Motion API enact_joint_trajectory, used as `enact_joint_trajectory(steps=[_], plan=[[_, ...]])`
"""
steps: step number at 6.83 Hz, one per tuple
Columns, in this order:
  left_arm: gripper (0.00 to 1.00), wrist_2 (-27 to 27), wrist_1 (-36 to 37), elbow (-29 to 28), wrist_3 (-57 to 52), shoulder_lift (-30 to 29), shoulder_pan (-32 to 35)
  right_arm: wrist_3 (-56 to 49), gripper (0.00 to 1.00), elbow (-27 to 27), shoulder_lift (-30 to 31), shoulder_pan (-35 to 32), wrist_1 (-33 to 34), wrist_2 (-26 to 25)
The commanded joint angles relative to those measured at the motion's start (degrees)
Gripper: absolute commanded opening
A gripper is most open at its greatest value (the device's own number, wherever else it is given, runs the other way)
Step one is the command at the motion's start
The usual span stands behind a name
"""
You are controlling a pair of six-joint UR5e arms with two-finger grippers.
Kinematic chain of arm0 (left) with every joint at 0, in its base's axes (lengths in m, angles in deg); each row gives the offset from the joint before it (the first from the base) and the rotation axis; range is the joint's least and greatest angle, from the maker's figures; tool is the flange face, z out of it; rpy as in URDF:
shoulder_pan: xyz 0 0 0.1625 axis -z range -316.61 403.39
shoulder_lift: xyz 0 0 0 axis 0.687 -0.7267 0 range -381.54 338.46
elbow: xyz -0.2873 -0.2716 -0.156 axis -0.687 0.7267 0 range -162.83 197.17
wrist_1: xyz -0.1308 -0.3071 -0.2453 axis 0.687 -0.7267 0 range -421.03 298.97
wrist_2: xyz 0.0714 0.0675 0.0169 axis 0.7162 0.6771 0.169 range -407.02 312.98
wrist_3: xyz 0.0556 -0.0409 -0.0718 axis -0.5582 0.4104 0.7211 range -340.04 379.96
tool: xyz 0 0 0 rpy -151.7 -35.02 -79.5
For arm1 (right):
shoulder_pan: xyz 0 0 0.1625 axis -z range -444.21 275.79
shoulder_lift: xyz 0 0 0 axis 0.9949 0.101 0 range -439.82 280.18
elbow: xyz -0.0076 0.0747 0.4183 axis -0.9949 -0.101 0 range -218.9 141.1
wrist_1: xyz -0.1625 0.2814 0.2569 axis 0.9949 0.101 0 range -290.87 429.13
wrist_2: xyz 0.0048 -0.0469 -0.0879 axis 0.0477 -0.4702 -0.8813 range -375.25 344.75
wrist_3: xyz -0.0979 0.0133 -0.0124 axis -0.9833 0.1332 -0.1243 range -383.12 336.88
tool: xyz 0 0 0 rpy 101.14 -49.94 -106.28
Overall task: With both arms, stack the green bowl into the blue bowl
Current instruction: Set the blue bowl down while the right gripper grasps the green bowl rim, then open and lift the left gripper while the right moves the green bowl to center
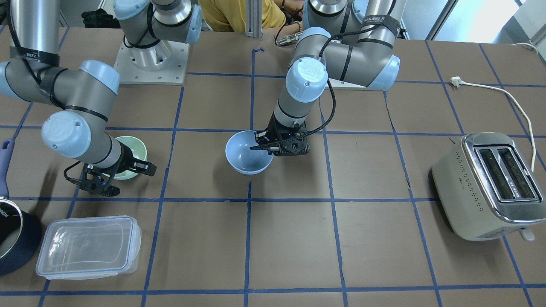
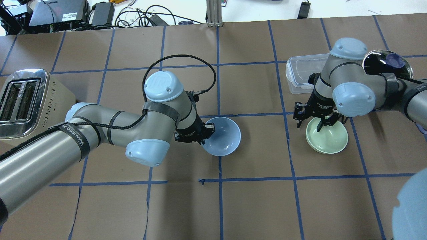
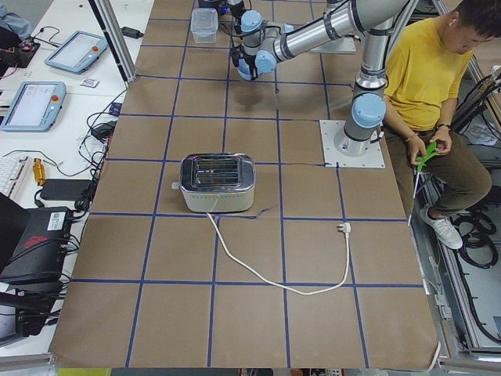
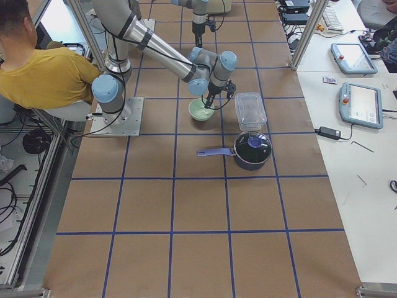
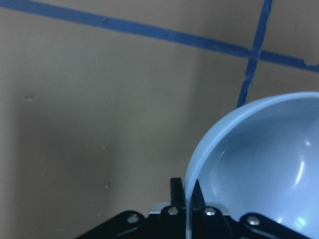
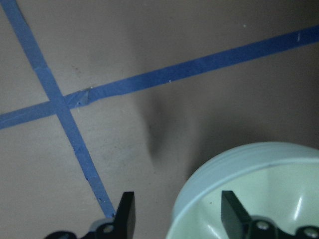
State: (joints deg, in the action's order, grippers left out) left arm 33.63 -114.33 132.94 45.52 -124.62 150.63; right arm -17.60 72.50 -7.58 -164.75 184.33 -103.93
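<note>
My left gripper (image 2: 208,128) is shut on the near rim of the blue bowl (image 2: 223,136) at the table's centre. The bowl hangs tilted from that rim. In the left wrist view the rim of the blue bowl (image 5: 259,164) sits pinched between the fingers. In the front view the blue bowl (image 1: 248,153) opens toward the camera. My right gripper (image 2: 313,121) is open and straddles the far rim of the green bowl (image 2: 328,140), which rests on the table. In the right wrist view one finger is inside the green bowl (image 6: 259,184) and one is outside.
A silver toaster (image 2: 23,100) stands at the far left, its cord (image 1: 503,91) lying unplugged on the table. A clear plastic container (image 2: 302,71) and a dark lidded saucepan (image 2: 387,63) stand just beyond the green bowl. A person in yellow (image 4: 43,74) sits behind the robot.
</note>
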Motion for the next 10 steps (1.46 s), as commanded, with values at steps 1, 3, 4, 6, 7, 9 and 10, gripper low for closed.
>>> enact_joint_trajectory(steps=[1, 3, 4, 6, 7, 9, 10], plan=[[0.74, 1.00, 0.13, 0.07, 0.28, -0.71, 0.34, 0.10, 0.00, 0.14, 0.44, 0.04, -0.24, 0.08], [1.00, 1.18, 0.22, -0.80, -0.33, 0.86, -0.79, 0.45, 0.00, -0.13, 1.23, -0.05, -0.33, 1.58], [1.00, 1.09, -1.60, -3.94, -0.16, 2.26, -1.58, 0.62, 0.00, -0.39, 2.19, -0.05, -0.33, 1.41], [1.00, 5.71, -21.46, -19.35, -4.42, 5.43, -5.43, 6.81, 0.00, -5.37, 4.49, -3.80, -7.06, 3.94], [1.00, 6.19, -30.62, -25.88, -12.03, 5.70, -8.85, 12.96, 0.00, -7.92, 4.23, -8.62, -8.41, 3.43], [1.00, 12.73, -36.94, -27.27, -24.97, 9.02, -14.40, 28.40, 0.00, -9.87, 4.31, -17.49, -8.42, 4.04], [1.00, 14.00, -36.95, -28.48, -25.20, 11.83, -14.25, 36.49, 0.00, -11.27, 3.27, -23.81, -7.81, 3.95]])
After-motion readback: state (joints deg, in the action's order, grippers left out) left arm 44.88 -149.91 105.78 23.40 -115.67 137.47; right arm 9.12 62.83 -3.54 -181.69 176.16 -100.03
